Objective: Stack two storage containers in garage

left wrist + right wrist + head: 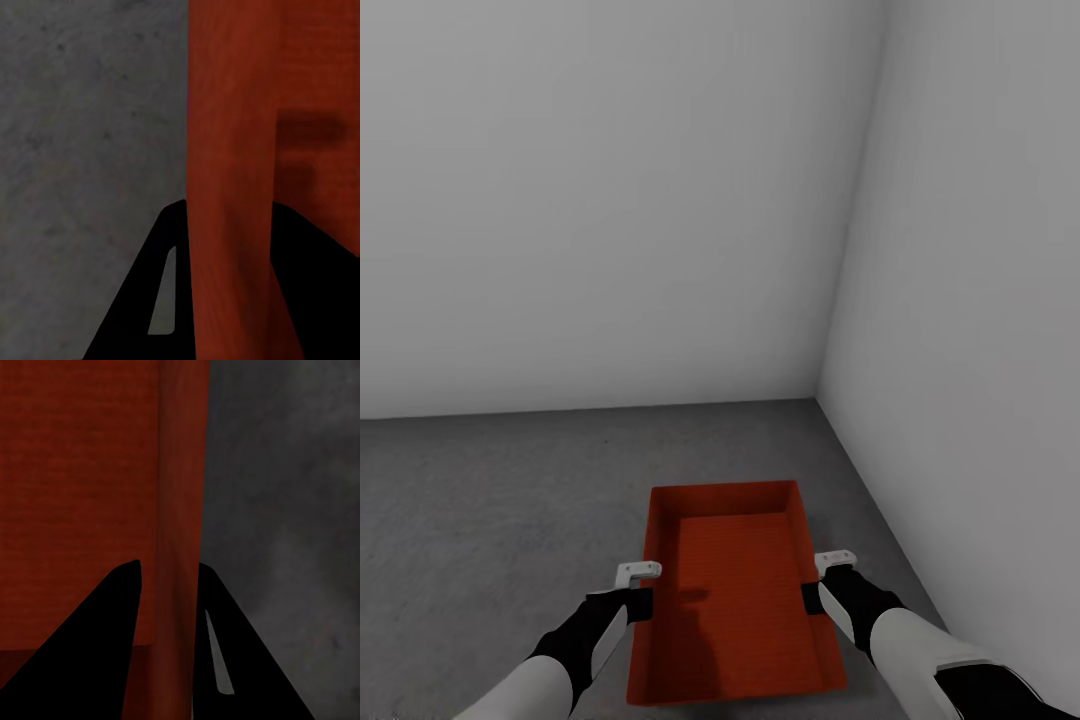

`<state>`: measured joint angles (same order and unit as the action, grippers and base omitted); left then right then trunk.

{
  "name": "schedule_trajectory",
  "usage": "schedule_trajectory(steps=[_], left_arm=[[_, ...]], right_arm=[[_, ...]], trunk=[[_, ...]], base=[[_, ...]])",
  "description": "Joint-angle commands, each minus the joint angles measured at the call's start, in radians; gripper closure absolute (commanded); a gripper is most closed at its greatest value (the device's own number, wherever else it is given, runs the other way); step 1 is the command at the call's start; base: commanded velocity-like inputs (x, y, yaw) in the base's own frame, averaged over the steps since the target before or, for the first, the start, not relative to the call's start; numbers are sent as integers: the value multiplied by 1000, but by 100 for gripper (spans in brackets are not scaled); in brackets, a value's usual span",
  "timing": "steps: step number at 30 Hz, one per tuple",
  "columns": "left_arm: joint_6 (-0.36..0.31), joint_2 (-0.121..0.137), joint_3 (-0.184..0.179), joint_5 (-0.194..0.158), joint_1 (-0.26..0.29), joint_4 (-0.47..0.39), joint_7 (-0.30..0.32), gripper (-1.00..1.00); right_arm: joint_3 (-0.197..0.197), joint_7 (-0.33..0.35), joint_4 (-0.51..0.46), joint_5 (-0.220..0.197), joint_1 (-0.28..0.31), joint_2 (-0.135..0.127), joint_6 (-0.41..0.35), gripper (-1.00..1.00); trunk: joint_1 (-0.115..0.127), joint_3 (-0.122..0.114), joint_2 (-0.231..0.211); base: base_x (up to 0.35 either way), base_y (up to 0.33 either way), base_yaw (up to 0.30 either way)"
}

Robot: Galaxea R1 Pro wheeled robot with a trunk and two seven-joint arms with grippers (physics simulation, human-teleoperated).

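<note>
One red-orange storage container [735,590] lies open side up, low over the dark grey concrete floor [490,500] of the garage, near a corner of white walls. My left gripper [641,603] is shut on its left long wall, one finger inside and one outside. In the left wrist view that gripper [225,289] straddles the red wall [225,135]. On the opposite long wall my right gripper [813,592] is shut the same way, and the right wrist view shows it [169,641] pinching the rim [180,472]. Whether the container touches the floor I cannot tell.
A white wall [610,200] stands straight ahead and another white wall [980,300] runs close along the right, meeting in a corner just beyond the container. Bare concrete stretches away to the left.
</note>
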<state>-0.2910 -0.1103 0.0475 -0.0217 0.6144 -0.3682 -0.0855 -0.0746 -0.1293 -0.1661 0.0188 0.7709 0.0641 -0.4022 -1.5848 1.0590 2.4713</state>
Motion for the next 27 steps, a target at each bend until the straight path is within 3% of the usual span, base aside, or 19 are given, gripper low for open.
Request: schedule_trajectory(steps=[1,6,15,19,27], left_arm=[[-7,0,6,11,0,-2,-5,100],[-7,0,6,11,0,-3,-5,100],[-7,0,6,11,0,-2,-5,100],[-7,0,7,11,0,-2,-5,100],[-7,0,6,11,0,-3,-5,100]], right_arm=[[-4,-2,-3,3,1,0,-7,100],[-4,-2,-3,3,1,0,-7,100],[-4,-2,-3,3,0,0,-7,100],[-4,-1,-3,3,1,0,-7,100],[-4,-1,-3,3,1,0,-7,100]], trunk=[[-4,4,8],[-8,7,15],[-18,41,30],[-18,41,30],[-21,64,32]], base=[[0,0,0],[0,0,0],[0,0,0],[0,0,0],[0,0,0]])
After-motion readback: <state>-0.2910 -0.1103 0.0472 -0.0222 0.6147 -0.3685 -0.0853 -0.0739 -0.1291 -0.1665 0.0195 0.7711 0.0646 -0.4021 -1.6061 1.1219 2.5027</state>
